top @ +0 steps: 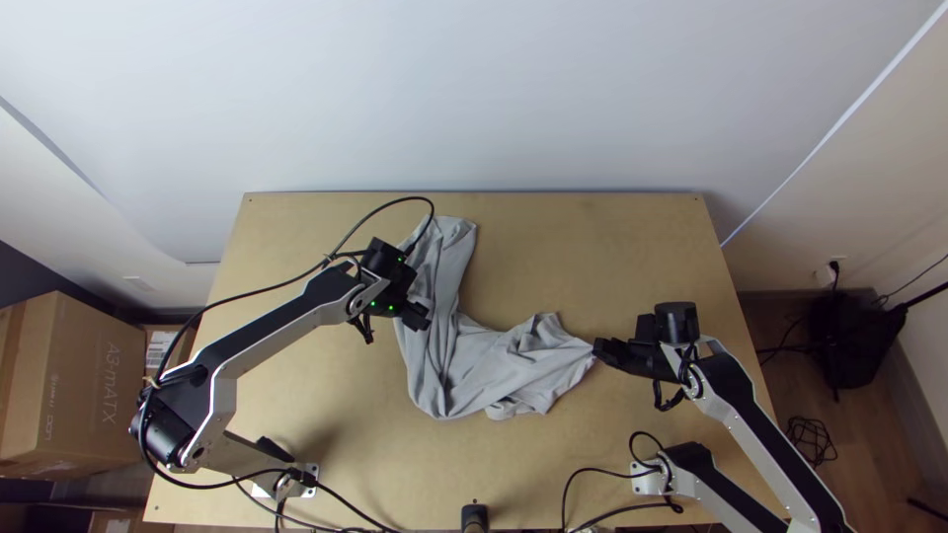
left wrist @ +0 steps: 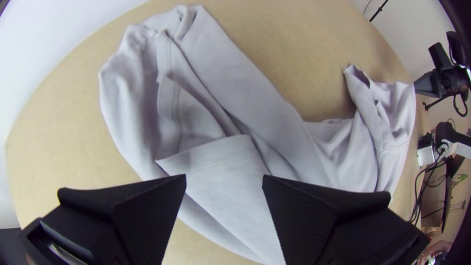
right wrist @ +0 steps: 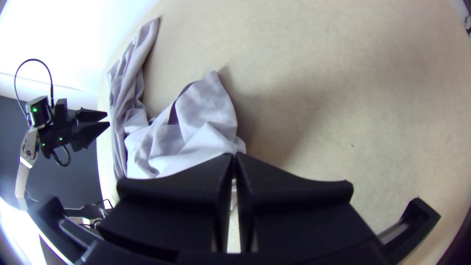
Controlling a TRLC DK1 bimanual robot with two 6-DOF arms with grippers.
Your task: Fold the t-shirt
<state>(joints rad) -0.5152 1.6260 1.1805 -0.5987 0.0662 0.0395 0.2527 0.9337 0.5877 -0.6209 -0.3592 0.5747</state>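
T-shirt (top: pixel 504 367), bunched, pinched by right tool (top: pixel 597 349)

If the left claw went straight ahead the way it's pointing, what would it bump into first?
Probably the grey t-shirt. The left claw is open and points at its rumpled cloth, though how big the gap in between is, I can't tell.

Robotics lab or workroom, indicated by two arms (top: pixel 269 331) mounted on a wooden worktop (top: pixel 592 237), carton (top: pixel 84 385) at left, floor cables (top: pixel 812 440) at right.
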